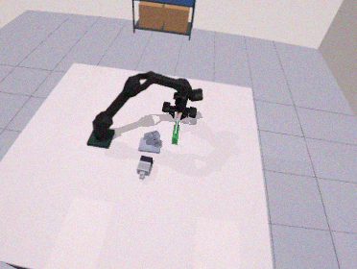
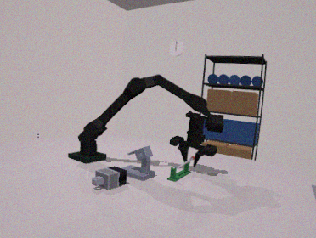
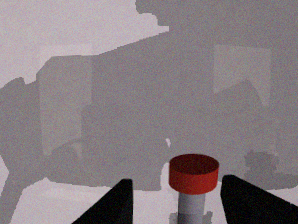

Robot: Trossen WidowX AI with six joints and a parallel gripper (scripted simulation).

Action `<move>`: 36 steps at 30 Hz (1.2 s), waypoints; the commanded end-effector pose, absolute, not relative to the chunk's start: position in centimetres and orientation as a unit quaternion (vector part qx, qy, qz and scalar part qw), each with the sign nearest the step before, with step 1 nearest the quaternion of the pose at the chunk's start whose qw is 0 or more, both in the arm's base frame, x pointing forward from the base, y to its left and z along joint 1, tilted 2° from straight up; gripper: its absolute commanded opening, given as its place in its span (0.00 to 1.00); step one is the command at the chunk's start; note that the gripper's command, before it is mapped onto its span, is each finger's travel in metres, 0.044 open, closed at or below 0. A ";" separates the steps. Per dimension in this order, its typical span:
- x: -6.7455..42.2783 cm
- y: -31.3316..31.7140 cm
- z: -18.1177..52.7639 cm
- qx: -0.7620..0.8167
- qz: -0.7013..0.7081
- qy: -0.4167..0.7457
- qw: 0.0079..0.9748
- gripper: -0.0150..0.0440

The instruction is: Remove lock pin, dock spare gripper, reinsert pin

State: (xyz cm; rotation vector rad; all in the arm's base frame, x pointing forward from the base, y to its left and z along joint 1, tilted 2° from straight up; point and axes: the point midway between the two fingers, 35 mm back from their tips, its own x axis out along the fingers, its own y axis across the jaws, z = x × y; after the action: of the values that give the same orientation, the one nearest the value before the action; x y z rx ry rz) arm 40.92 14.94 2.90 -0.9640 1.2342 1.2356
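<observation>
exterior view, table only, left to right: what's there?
Arm base → spare gripper → mount → green cradle → gripper, open over the cradle's far end with the pin under it.

Matte black jointed arm (image 1: pixel 126 94) on dark green base plate (image 1: pixel 91 142)

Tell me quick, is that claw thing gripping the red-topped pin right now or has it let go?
Gripper: open. Its fingers stand apart on either side of the lock pin, which rests on the green cradle; it holds nothing.
</observation>
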 end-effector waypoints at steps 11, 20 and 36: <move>40.5 14.8 5.2 -0.402 0.523 0.527 0.536 0.59; 40.2 14.7 6.9 -0.400 0.525 0.532 0.531 0.59; 39.7 14.6 10.2 -0.395 0.528 0.541 0.522 0.59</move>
State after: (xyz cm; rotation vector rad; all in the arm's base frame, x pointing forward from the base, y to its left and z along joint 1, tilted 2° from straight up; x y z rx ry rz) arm 39.63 14.55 9.35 -0.9449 1.2984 1.2653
